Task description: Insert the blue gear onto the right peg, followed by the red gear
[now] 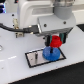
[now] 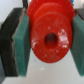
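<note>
on the grey plate [image 1: 31, 58], going left to right, there's a bare peg [image 1: 36, 56], then the blue gear [image 1: 50, 53] already seated. above it the claw [image 1: 56, 42] pinches the red gear [image 1: 56, 40]. so second step: next looks like lowering it, bore centred.

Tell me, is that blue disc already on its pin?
Apparently yes: the blue gear lies flat on the grey plate; its pin shows at the middle. The pincer holds the red gear above.
</note>
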